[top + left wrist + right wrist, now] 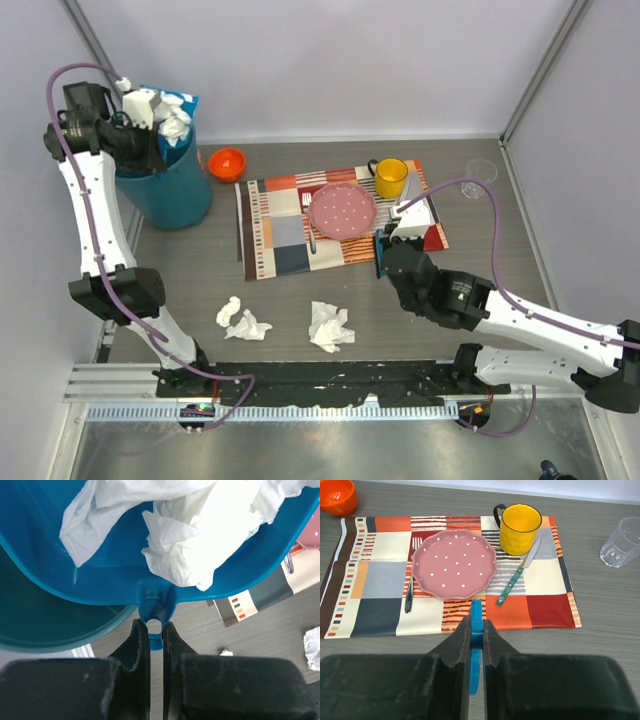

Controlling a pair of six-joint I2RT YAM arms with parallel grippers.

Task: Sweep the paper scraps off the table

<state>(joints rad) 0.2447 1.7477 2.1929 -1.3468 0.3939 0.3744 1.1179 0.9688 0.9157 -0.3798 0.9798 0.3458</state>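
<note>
This is a robotics lab cell dressed as a dining table. Behind the right gripper (476, 625) and the left gripper (156, 627), a silver aluminium rail (120, 385) carries the arm bases. Beyond them stand pale wall panels (330, 60) joined by a grey metal corner post (540, 70). Just ahead of the right gripper, which pinches a thin blue handle (476, 611), a patchwork cloth placemat (380, 580) lies on the grey-brown wood-grain tabletop (200, 270). It bears a pink white-dotted plate (454, 563), a yellow ceramic mug (520, 527), a dark-handled fork (411, 580) and a green-handled knife (517, 575). A clear tumbler (622, 542) stands ahead to its right, a small orange bowl (336, 496) ahead to its left. Below the left gripper, clamped on a blue plastic dustpan (100, 575), stands a teal plastic bin (170, 190).
</note>
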